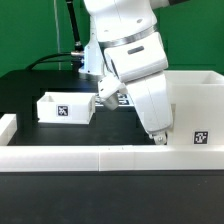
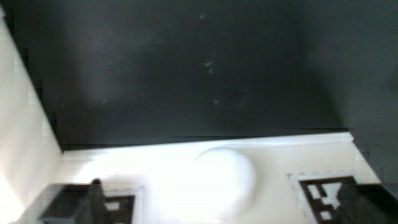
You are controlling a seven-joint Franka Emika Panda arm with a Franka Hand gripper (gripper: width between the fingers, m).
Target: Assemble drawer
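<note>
In the exterior view the tall white housing (image 1: 196, 108) stands at the right, with a square tag low on its front. A small open-top tray (image 1: 64, 108) with a tag sits at the left. My gripper (image 1: 156, 136) points down just left of the housing, low over the table. Its fingertips are hard to make out. In the wrist view a white part with a rounded knob (image 2: 228, 176) and a tag (image 2: 338, 196) on each side lies very close under the gripper. The jaws are open. A second tray partly shows in the exterior view.
A low white wall (image 1: 100, 158) runs along the front of the black table, with another segment (image 1: 8, 126) at the exterior view's left. A black cable lies behind the arm. A white edge (image 2: 18, 120) borders the dark table in the wrist view.
</note>
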